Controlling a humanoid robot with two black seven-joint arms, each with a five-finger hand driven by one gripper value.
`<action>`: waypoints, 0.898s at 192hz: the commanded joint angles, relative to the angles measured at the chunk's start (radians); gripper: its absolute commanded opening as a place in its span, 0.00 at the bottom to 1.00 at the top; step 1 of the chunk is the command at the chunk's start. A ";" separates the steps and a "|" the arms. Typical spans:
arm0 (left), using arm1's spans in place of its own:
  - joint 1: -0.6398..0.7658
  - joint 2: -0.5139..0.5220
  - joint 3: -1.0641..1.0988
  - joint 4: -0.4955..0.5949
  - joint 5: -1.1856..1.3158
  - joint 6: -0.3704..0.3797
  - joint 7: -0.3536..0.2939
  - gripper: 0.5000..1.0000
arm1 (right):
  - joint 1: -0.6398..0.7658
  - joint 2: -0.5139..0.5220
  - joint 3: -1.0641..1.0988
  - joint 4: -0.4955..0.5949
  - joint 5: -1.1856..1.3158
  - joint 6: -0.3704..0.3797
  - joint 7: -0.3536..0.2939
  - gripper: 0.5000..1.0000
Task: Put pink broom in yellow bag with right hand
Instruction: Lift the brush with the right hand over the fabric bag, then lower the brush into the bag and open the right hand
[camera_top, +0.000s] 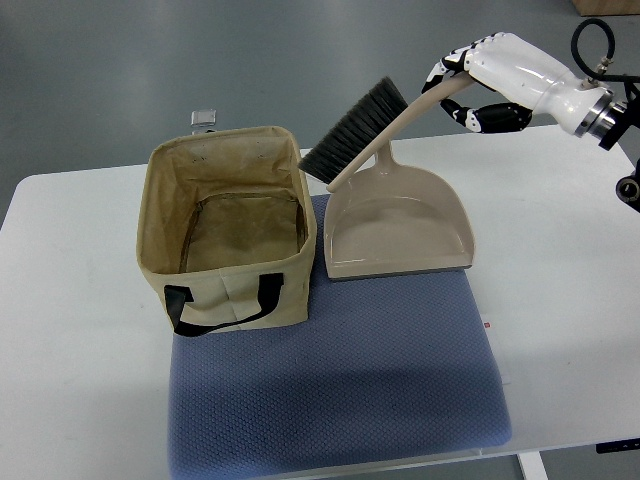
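Note:
My right hand (470, 85) comes in from the upper right and is shut on the handle end of a pale pink-beige broom (385, 130). It holds the broom tilted in the air, dark bristles (355, 130) down and left, just right of the bag's top rim. The yellow-beige fabric bag (165, 205) stands open and upright at the left, with black handles at its front. Its inside looks empty. The left hand is not in view.
A matching beige dustpan (400, 225) lies right of the bag, under the broom. Bag and dustpan sit on a blue mat (340, 390) on a white table (570, 260). A small grey clip (204, 118) lies behind the bag.

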 joint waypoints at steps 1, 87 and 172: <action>0.000 0.000 0.000 0.000 0.000 0.000 0.000 1.00 | 0.030 0.045 -0.003 0.000 -0.006 0.000 -0.016 0.00; 0.000 0.000 0.000 0.000 0.000 0.000 0.000 1.00 | 0.027 0.244 -0.021 -0.031 -0.112 -0.006 -0.042 0.00; 0.000 0.000 0.000 0.000 0.000 0.000 0.000 1.00 | -0.072 0.249 0.102 -0.068 -0.077 -0.008 -0.040 0.83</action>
